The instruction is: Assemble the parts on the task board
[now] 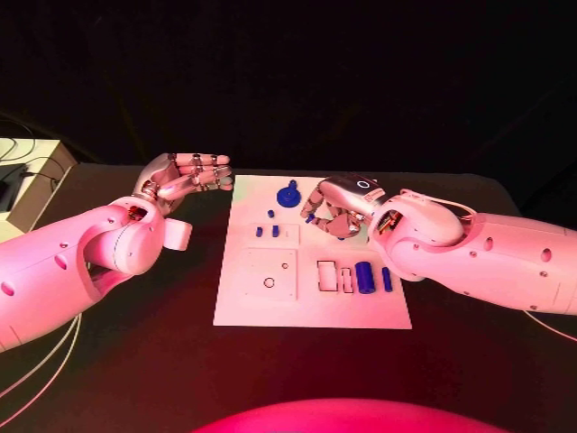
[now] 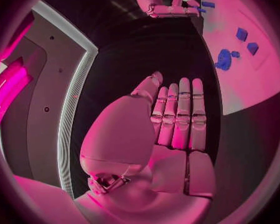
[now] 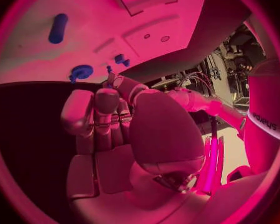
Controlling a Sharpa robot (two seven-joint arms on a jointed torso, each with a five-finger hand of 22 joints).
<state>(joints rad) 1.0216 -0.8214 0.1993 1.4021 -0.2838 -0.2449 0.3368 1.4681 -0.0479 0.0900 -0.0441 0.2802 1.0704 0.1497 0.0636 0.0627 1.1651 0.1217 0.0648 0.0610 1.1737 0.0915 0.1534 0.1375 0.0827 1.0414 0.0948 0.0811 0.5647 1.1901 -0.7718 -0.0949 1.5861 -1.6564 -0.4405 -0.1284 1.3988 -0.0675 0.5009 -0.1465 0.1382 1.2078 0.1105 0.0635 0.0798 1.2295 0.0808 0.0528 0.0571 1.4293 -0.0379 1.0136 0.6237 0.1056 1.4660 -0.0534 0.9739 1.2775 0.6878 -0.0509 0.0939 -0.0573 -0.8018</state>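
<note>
The white task board (image 1: 308, 311) lies in the middle of the table. On it are a round blue part (image 1: 288, 194), two small blue blocks (image 1: 267, 232) and a blue cylinder (image 1: 364, 275) beside a thinner blue rod (image 1: 388, 278). My right hand (image 1: 341, 209) hovers over the board's far half with its fingers curled, pinching a small blue part (image 1: 311, 217) at the fingertips (image 3: 109, 77). My left hand (image 1: 185, 176) is held palm sideways off the board's far left corner, its fingers (image 2: 180, 114) stretched out and holding nothing.
The board has a square recess with a hole (image 1: 270, 273) and a rectangular slot (image 1: 326, 275). A pale box with cables (image 1: 22, 185) stands at the table's far left. Bare black table (image 1: 146, 361) surrounds the board.
</note>
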